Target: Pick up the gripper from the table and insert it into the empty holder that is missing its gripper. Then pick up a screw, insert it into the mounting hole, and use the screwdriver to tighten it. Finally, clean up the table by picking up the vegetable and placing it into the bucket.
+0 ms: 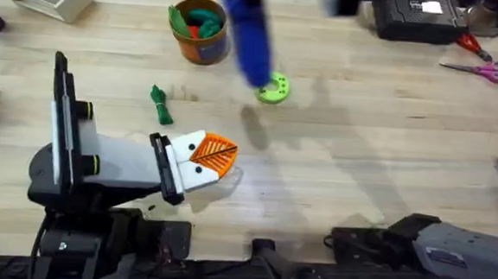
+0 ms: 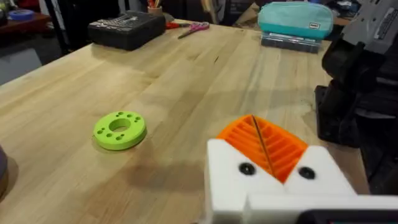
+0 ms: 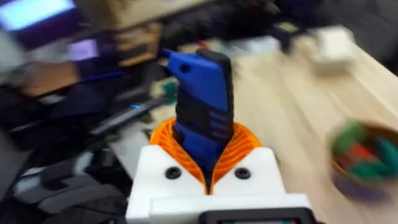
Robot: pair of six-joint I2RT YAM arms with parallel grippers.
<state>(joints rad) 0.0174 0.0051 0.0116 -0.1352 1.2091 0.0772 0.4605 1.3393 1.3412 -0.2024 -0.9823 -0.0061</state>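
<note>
Beside screwdriver [image 1: 249, 31], green ring [image 1: 274, 88], bucket [image 1: 200, 31]

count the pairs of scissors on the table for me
1, at the table's far right in the overhead view: a pink-handled pair just in front of the red-handled pliers. More may lie outside the views.
</note>
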